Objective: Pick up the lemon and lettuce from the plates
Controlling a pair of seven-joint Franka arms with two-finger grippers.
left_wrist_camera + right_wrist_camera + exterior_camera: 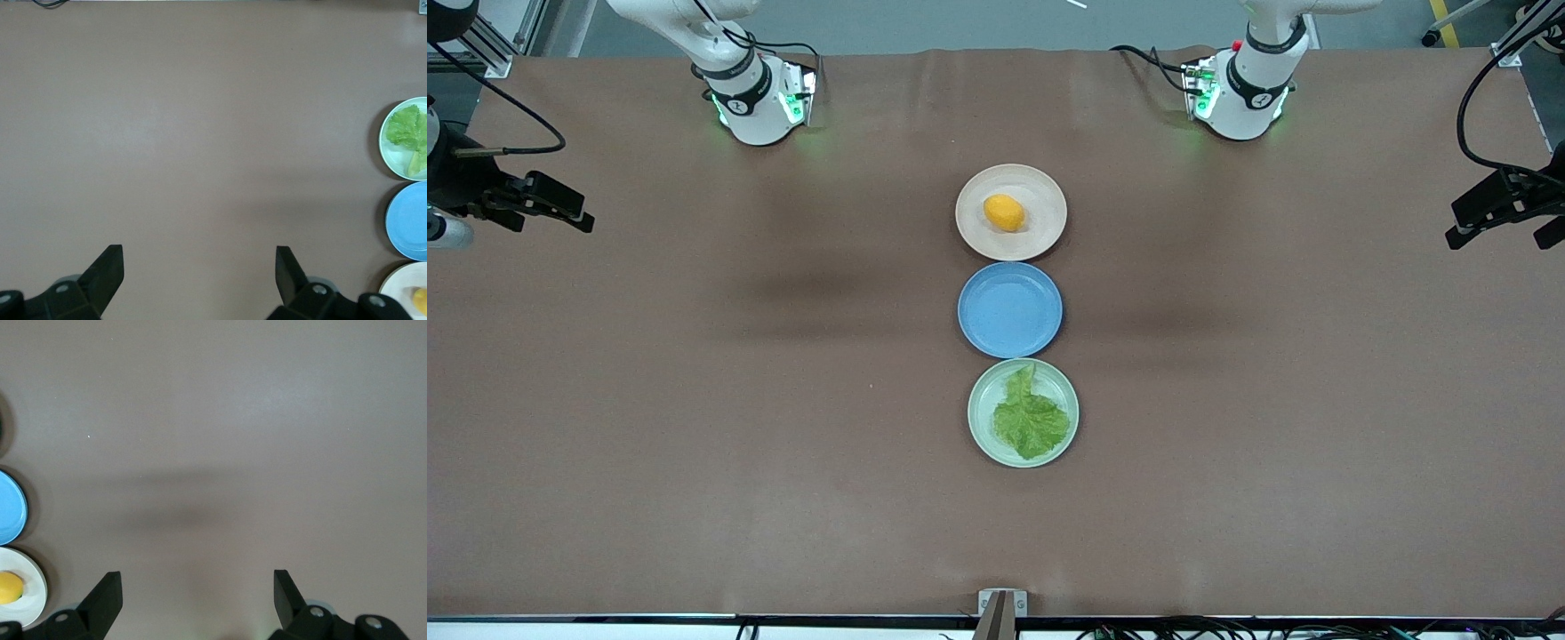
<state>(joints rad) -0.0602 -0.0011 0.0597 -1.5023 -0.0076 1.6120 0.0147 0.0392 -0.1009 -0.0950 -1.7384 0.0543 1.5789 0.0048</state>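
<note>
The lemon (pixel 1004 212) lies on the beige-pink plate (pixel 1049 191), the plate farthest from the front camera. The lettuce (pixel 1032 420) lies on the mint green plate (pixel 983 400), the nearest one. My left gripper (pixel 199 257) is open and empty over bare table at the left arm's end (pixel 1498 236), well apart from the plates. Its wrist view shows the lettuce (pixel 407 130) and the lemon (pixel 419 299) at the frame's edge. My right gripper (pixel 197 580) is open and empty over bare table at the right arm's end (pixel 547 222). Its wrist view shows the lemon (pixel 9 587).
A blue plate (pixel 1009 309) with nothing on it sits between the two task plates, so the three form a row down the middle of the brown table. Both arm bases stand along the table's edge farthest from the front camera.
</note>
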